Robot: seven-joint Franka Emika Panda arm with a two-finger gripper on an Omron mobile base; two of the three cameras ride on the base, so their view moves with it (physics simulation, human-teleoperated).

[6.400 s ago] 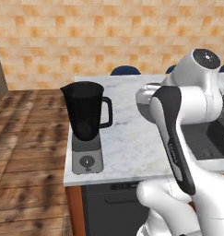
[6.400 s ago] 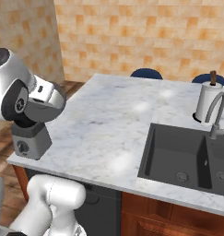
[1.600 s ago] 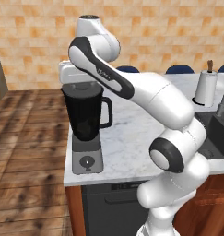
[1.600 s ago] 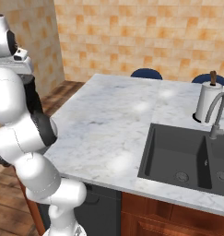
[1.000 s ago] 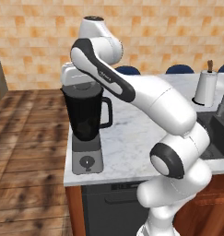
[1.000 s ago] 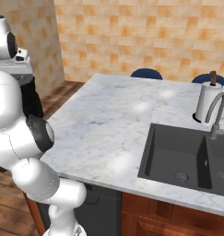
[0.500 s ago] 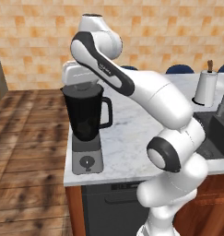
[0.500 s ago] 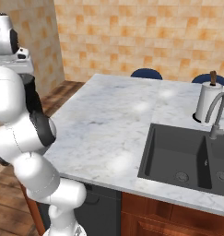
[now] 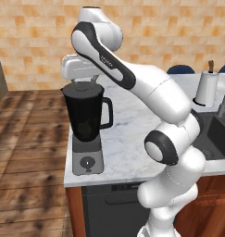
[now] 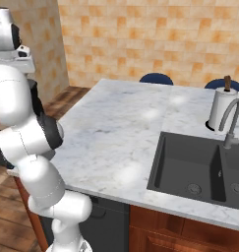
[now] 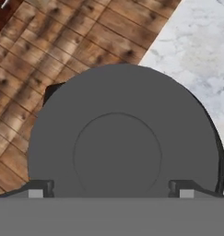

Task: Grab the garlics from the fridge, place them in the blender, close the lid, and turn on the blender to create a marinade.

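Just released lid (image 11: 122,147): my gripper (image 11: 109,193) jaws spread wide since a second ago, holding nothing. Lid sits flat on blender (image 9: 86,115) mouth, near left counter (image 9: 128,152) corner. Closing looks done; knob (image 9: 87,162) next, I reckon.

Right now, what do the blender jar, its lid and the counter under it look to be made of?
The blender jar looks like dark tinted plastic or glass: near black, smooth, with a faint sheen.
The lid seems matte dark grey plastic or rubber: flat, even tone, a raised ring, no gloss.
The counter looks like polished white marble or stone: grey veining and soft bright reflections.
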